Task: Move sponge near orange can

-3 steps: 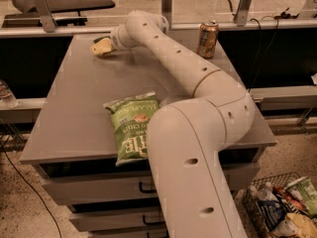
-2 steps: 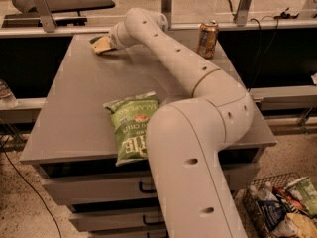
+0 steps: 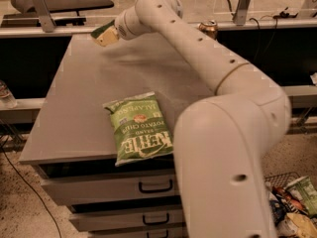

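Reaching far-L, claw (image 3: 112,34) w/ sponge (image 3: 102,32) aloft

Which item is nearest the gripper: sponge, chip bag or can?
The sponge, right at the gripper by the table's far-left corner; the chip bag lies near the front edge, the orange can stands back right.
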Controlling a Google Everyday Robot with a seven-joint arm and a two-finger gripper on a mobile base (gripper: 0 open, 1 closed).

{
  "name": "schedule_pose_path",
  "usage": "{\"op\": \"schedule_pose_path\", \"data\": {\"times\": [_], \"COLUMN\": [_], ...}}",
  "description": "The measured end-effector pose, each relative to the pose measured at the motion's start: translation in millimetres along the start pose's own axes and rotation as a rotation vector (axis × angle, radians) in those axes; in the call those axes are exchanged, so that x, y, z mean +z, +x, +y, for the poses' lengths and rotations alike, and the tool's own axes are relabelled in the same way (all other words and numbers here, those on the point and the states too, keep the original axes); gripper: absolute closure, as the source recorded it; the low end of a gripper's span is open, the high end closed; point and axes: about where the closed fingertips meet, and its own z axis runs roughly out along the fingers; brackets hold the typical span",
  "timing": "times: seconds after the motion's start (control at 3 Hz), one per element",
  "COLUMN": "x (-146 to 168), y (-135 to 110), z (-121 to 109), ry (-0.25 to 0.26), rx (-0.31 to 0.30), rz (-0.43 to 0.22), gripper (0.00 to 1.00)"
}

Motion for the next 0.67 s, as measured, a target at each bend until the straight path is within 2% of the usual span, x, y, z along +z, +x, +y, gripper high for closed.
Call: {"op": "schedule_pose_path", "data": {"times": [0.33,0.67], "x": [-56,-121], "y": [12,40], "z": [1,-10], "ry": [-0.013,0.034], "rx": [0.001,0.055], "rz": [-0.031,-0.05], "gripper": [1.0,1.0]}}
